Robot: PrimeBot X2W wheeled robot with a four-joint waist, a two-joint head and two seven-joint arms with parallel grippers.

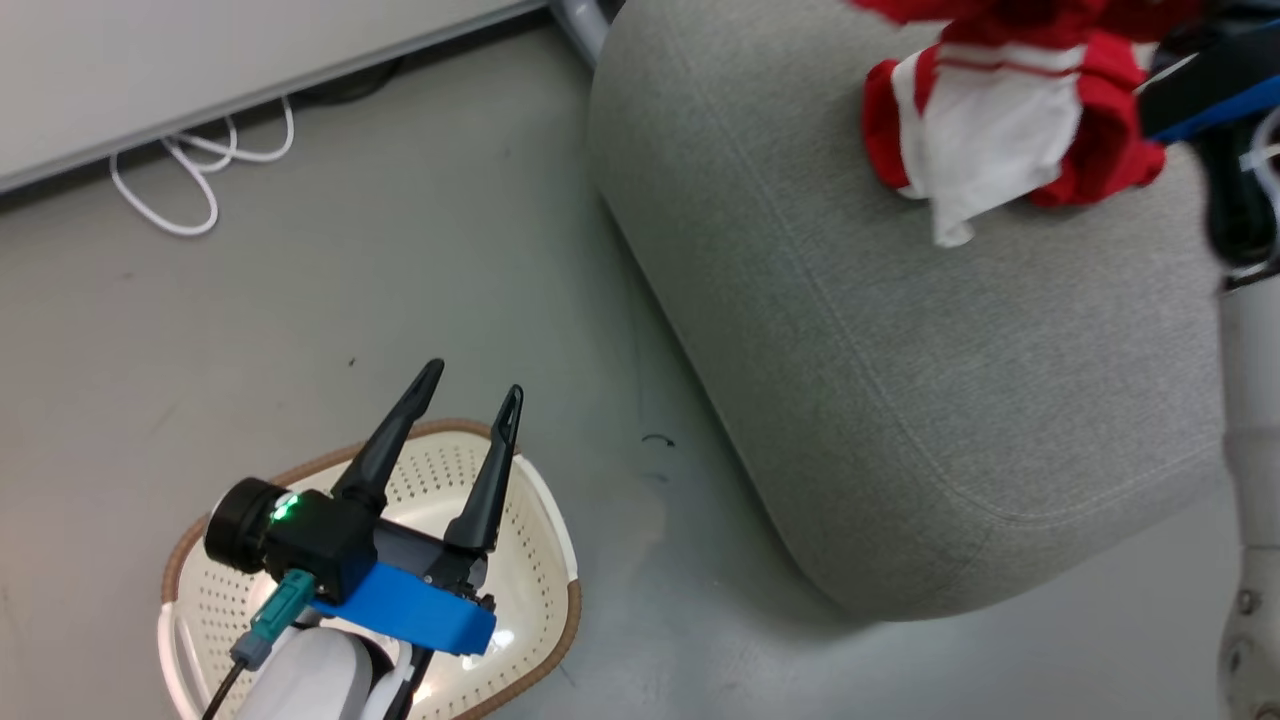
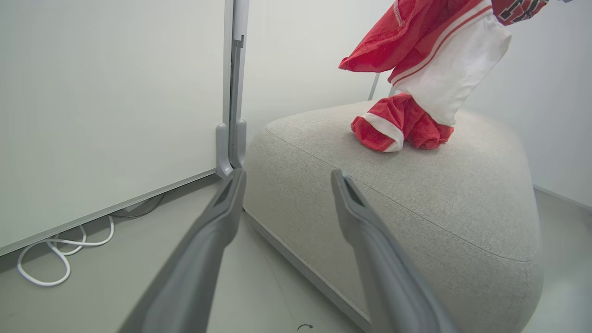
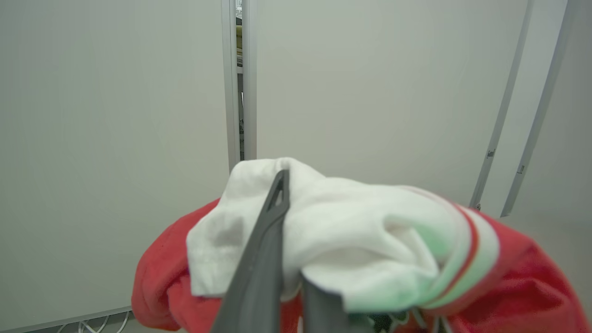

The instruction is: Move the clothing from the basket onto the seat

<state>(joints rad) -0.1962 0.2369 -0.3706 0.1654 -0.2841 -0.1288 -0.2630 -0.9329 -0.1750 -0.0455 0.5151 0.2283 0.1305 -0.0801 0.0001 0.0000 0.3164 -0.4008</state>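
At upper right, the right gripper (image 3: 291,231) pinches the red-and-white garment (image 1: 1000,120) over the grey sofa (image 1: 900,350). Cloth draped over its finger may snag on release. The left gripper (image 1: 470,385) gapes wide, empty.

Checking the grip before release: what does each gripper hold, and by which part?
Right gripper: the clothing, pinched by a bunched fold of its white panel. Left gripper: nothing, jaws open.

The left gripper (image 1: 475,380) is held with fingers spread above the basket (image 1: 535,545) at the near left. The clothing (image 1: 1000,120) is seen over the far right of the seat (image 1: 900,380). A white cable (image 1: 200,170) is looped on the floor, far left.
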